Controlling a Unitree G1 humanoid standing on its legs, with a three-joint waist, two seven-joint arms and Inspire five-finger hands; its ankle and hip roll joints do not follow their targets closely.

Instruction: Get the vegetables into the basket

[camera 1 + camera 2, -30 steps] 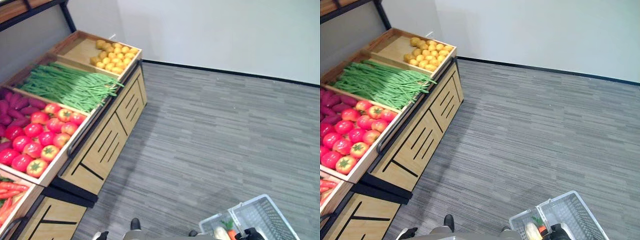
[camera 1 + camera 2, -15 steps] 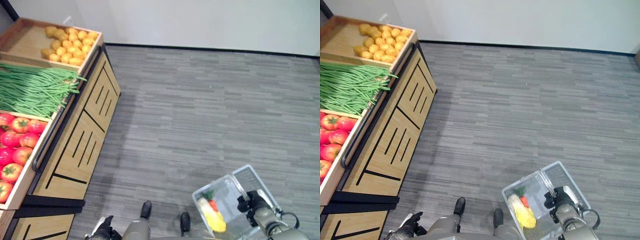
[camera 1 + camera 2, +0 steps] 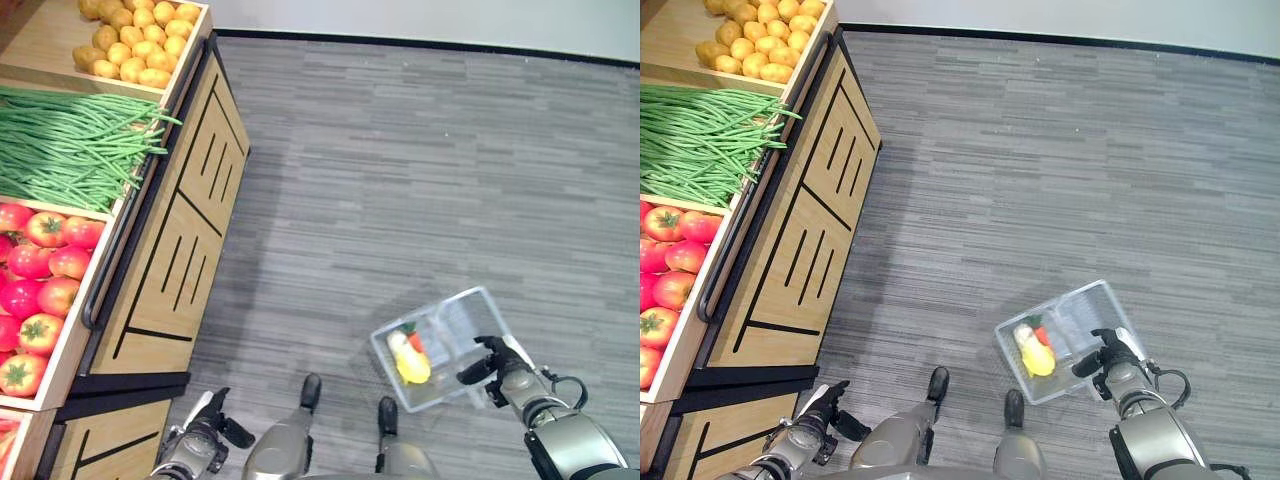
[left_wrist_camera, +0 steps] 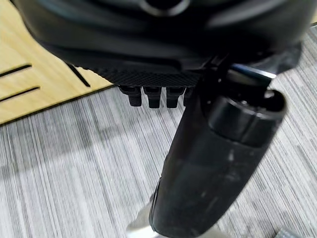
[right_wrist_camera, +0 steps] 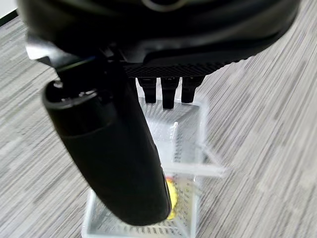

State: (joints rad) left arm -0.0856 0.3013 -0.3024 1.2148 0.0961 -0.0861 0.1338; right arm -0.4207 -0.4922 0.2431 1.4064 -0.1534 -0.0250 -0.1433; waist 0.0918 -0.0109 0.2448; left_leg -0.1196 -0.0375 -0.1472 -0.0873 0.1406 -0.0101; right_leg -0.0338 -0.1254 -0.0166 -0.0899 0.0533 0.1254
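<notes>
Down at the right side, let go of the clear plastic mesh basket (image 3: 470, 310) with the right hand (image 3: 492, 362), dark fingers opening at its far end. Cannot make out the handle itself inside the fingers in the right wrist view, so treat the basket as let go. Already loaded with a yellow vegetable (image 3: 413, 367), a small red-orange carrot-like piece (image 3: 416, 343) and a pale whitish one (image 3: 397, 342), all lying at the end nearest the robot; mind that uneven weight.

For more produce, turn back toward the wooden display stand (image 3: 170, 260) on the left, well apart from the basket across the grey plank floor (image 3: 400, 150). Bring the basket just beside the stand's front edge before reaching, so that each item travels a short way. Choose from the heap of long green beans (image 3: 70, 150), the red tomatoes (image 3: 40, 280) or the yellow-brown potatoes (image 3: 125, 40).

Use the left hand (image 3: 203, 443), low near the stand's foot with fingers open on nothing; keep them open while reaching up, and lower each pick into the free far half of the basket.
</notes>
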